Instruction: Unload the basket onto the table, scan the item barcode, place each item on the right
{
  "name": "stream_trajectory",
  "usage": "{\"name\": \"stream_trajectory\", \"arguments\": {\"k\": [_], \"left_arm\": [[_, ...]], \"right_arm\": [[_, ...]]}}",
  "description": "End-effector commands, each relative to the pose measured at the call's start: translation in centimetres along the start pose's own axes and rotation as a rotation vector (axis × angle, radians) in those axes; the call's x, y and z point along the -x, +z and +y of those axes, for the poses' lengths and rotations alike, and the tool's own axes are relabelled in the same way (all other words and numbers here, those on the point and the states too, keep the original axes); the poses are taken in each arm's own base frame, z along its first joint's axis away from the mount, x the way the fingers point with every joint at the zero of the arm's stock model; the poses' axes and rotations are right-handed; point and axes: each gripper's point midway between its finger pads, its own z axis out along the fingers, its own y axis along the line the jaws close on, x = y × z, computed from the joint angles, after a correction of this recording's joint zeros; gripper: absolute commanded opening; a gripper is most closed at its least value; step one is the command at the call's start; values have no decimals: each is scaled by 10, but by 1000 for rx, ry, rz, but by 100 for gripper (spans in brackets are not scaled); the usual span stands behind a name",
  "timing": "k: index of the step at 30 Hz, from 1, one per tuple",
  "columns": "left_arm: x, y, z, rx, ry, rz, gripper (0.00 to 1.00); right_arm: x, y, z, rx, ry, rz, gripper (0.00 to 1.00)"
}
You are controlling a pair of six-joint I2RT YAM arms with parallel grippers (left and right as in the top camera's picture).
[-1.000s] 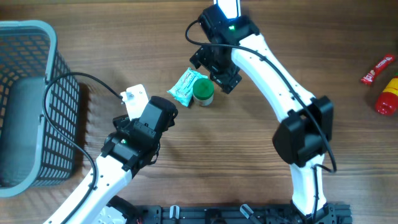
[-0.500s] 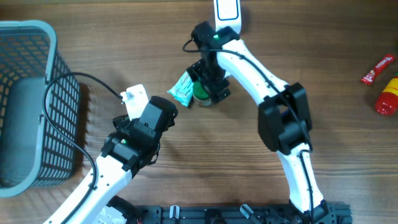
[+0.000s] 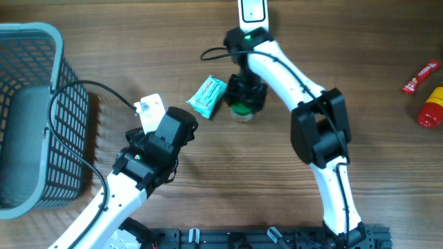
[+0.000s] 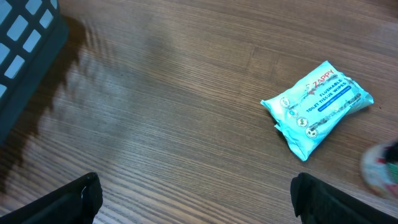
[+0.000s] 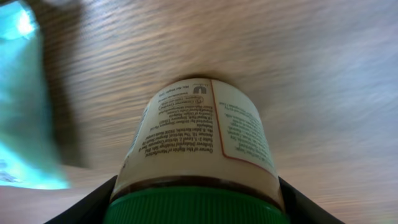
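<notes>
Right pincer: my right pincer (image 5: pixel 196 206) is down over the jar (image 5: pixel 200 127), one dark finger (image 5: pixel 93 200) at each side of its green lid (image 5: pixel 198 210). The fingers are right against the lid, but I cannot tell if they already press it.
Jar: it stands on the wooden table (image 3: pixel 387 173), near the middle, under my right wrist. In the right wrist view its white label with small print faces the camera; the print is too small to read.
Left pincer: my left pincer (image 4: pixel 199 200) is spread wide and holds nothing. Only its two dark fingertips (image 4: pixel 79 199) show, at the bottom corners of the left wrist view, above bare wood.
Wipes packet: a light blue packet of tissue wipes (image 4: pixel 317 107) lies flat, just beside the jar on the side toward the basket. Touching or not, I cannot tell.
Basket: a grey-blue wire basket (image 3: pixel 31 29) is at the far left edge, well apart from the jar.
Other things: a red tube (image 3: pixel 420 76) and a red and yellow bottle (image 3: pixel 430 107) lie at the right edge. A white device (image 3: pixel 252 10) is at the top edge.
</notes>
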Motion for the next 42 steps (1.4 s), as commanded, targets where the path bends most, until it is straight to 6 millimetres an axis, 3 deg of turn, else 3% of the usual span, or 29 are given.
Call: {"name": "stream_trajectory", "arguments": {"k": [1,3,5,7,8,11,12,13,16,19,21,28,32,42], "left_arm": [[3,0,2,12,9,-15,100],[3,0,2,12,9,-15,100],[3,0,2,12,9,-15,100],[3,0,2,12,9,-15,100],[3,0,2,12,9,-15,100],[3,0,2,12,9,-15,100],[3,0,2,12,9,-15,100],[3,0,2,12,9,-15,100],[2,0,2,12,9,-15,100],[3,0,2,12,9,-15,100],[3,0,2,12,9,-15,100],[3,0,2,12,9,-15,100],[2,0,2,12,9,-15,100],[3,0,2,12,9,-15,100]], "right_arm": [[17,-11,-44,-101,-429,-2,70],[22,-19,-53,-113,-468,-18,76],[19,-41,-60,-100,-469,-41,82],[15,-72,-61,-78,-466,-102,88],[14,-87,-60,-65,-460,-139,99],[-1,-134,-62,-8,-334,-257,100],[-4,-147,-63,18,-252,-290,100],[-5,-164,-65,74,-59,-337,99],[-11,-174,-77,152,405,-323,100],[-12,-161,-81,187,867,-258,100],[-13,-146,-78,189,1025,-202,100],[-2,-89,-54,264,1127,-65,100],[0,-51,-57,254,1246,-32,100],[18,-17,-54,268,1272,-43,99]]}}
